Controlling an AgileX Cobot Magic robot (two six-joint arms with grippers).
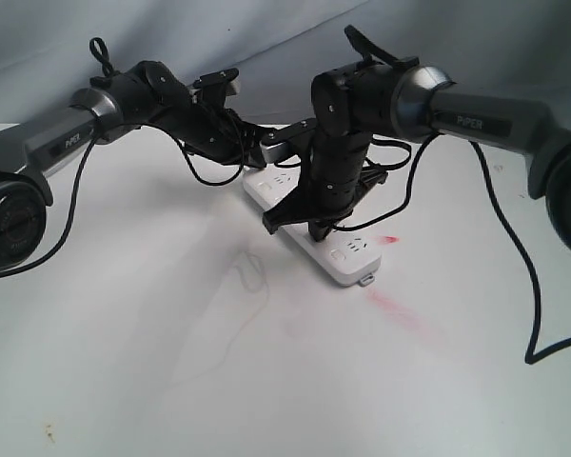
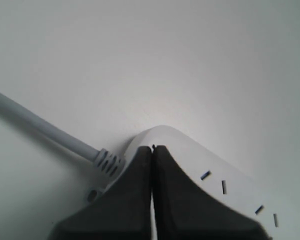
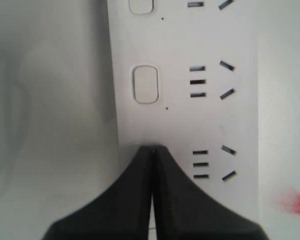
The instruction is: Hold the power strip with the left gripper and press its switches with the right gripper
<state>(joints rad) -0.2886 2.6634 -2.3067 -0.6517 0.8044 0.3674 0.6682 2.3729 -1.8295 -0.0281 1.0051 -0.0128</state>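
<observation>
my left gripper (image 2: 152, 149) and right gripper (image 3: 153, 149) both have jaws pressed together, tips on the power strip (image 1: 354, 255); I reckon it's light, stiff, slidey, so I'd pin the cord end (image 2: 109, 163)

You can read "PiPER" on the right arm's grey tube (image 1: 471, 122) and, smaller, on the left arm's sleeve (image 1: 71, 143).

Power strip (image 1: 348, 257) on table (image 1: 171, 371), left hand (image 2: 152, 149) on far end, right hand (image 3: 153, 148) over middle

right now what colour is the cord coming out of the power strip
Pale grey. The cord shows best in the left wrist view.
</observation>
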